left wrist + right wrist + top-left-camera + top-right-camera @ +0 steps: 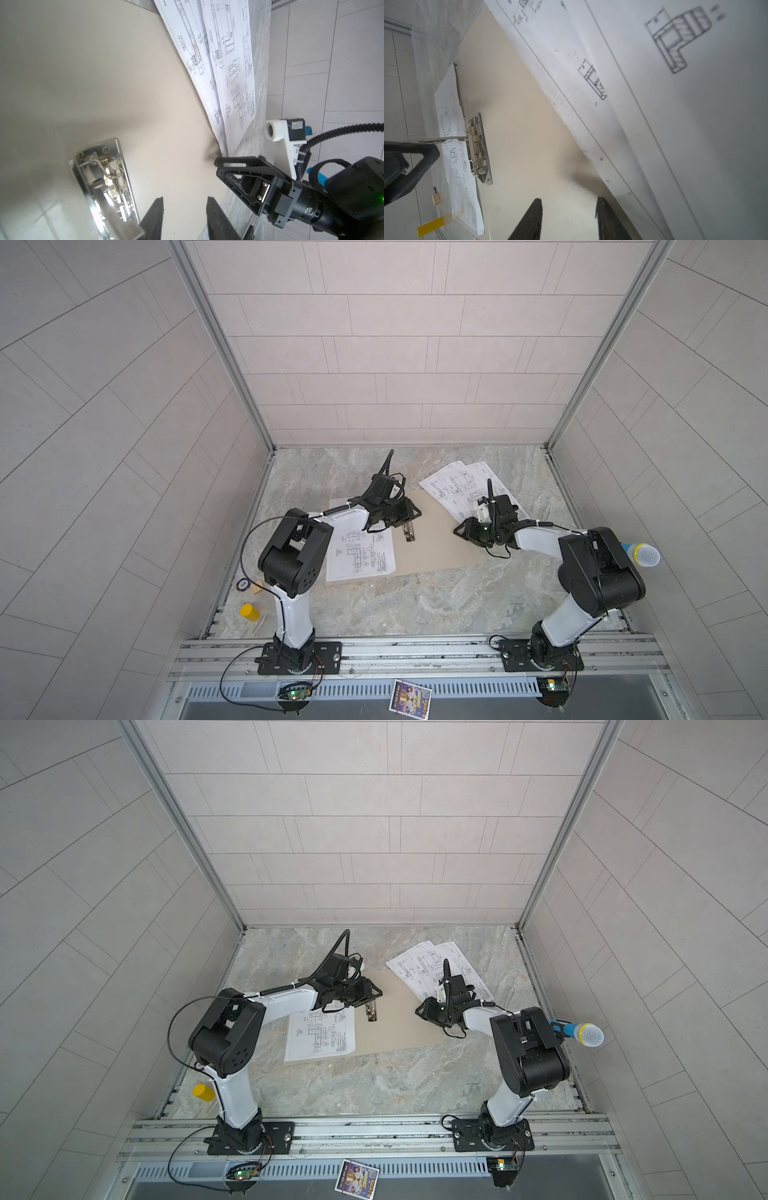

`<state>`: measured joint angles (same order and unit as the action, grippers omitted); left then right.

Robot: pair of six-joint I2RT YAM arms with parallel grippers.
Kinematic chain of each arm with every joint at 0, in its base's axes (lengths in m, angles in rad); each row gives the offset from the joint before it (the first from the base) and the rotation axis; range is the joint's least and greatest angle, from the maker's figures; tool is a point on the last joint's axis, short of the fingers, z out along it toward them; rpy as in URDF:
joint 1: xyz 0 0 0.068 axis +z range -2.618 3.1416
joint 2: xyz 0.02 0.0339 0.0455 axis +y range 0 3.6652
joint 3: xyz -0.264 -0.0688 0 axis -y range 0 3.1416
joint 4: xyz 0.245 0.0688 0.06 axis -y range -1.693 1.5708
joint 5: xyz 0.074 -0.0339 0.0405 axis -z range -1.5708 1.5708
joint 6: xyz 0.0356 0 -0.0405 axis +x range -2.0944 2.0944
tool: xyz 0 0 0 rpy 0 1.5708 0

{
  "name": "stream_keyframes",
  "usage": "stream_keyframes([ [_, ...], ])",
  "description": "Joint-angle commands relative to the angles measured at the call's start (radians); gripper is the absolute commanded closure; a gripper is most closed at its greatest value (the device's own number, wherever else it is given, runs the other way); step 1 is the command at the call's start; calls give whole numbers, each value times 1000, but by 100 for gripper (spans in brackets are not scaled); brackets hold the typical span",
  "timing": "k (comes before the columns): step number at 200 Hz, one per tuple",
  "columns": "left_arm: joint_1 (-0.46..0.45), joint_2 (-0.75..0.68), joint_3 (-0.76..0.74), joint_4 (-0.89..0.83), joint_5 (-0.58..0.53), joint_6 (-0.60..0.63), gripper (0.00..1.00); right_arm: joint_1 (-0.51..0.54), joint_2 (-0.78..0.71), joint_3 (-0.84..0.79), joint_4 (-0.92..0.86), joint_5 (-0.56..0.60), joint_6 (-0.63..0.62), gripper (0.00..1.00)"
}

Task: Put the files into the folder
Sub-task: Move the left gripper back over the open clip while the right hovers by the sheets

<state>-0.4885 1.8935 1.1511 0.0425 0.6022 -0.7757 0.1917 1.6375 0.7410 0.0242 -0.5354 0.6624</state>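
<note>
Folder (436, 539): open and flat mid-table (415, 605), tan inside up; metal clip (409, 531) on the spine.
Files (457, 485): fanned stack at far right, its edge overlapping the folder's far right corner; single sheet (361, 551) on the left flap.
Left gripper (185, 207): over the clip, fingers spread, nothing between; clip lever just beside one finger.
Right gripper (569, 209): low over the folder's right side beside the stack's edge, fingers parted, empty.
Room: bare marble between the folder's near edge and the front rail.

Small print on files (465, 485) unreadable; colourful card (409, 696) lettering too blurred.
</note>
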Motion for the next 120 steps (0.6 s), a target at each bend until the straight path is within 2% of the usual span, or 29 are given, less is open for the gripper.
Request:
stream_keyframes([
  [1, 18, 31, 30, -55, 7, 43, 59, 4, -2, -5, -69, 38, -15, 56],
  [47, 27, 63, 87, -101, 12, 77, 59, 4, 4, 3, -73, 30, -18, 56],
  [90, 29, 11, 108, -140, -35, 91, 57, 6, -49, 15, -56, -1, -10, 56],
  [120, 33, 15, 134, -157, -10, 68, 57, 6, -103, 34, -62, -19, -12, 55],
])
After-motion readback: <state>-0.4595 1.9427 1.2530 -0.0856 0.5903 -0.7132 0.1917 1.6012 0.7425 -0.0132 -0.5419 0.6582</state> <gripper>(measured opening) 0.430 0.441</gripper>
